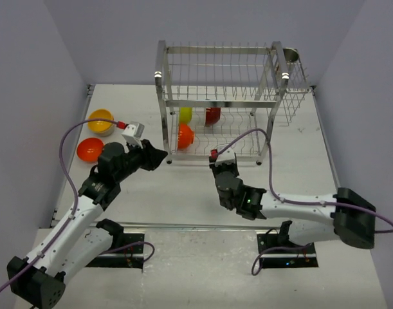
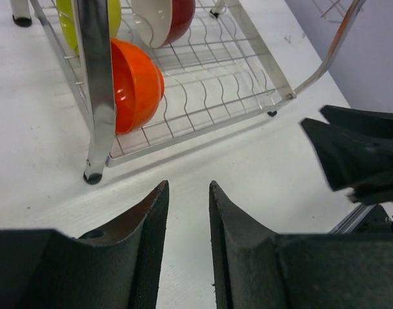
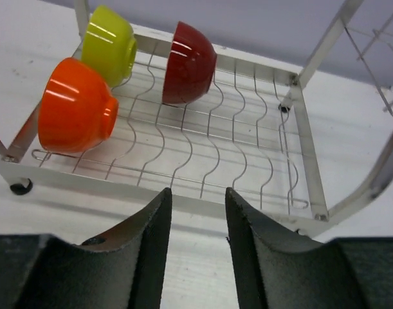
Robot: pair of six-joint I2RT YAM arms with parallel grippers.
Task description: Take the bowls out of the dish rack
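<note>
We see dish rack [image 1: 222, 50] at upper centre, orange bowl [image 1: 185, 136], lime-green bowl [image 1: 185, 115], dark red bowl [image 1: 213, 116] on its lower shelf, yellow bowl [image 1: 101, 121], orange-red bowl [image 1: 90, 149] at left (on the table [image 1: 183, 193]), left gripper [image 2: 187, 187], right gripper [image 3: 197, 192] both partly open, empty.

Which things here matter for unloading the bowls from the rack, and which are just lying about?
Part of the job: dish rack; orange bowl, lime-green bowl and dark red bowl on its lower tier; yellow bowl and orange-red bowl on the table.
Just lying about: metal cup at the rack's top right corner.
</note>
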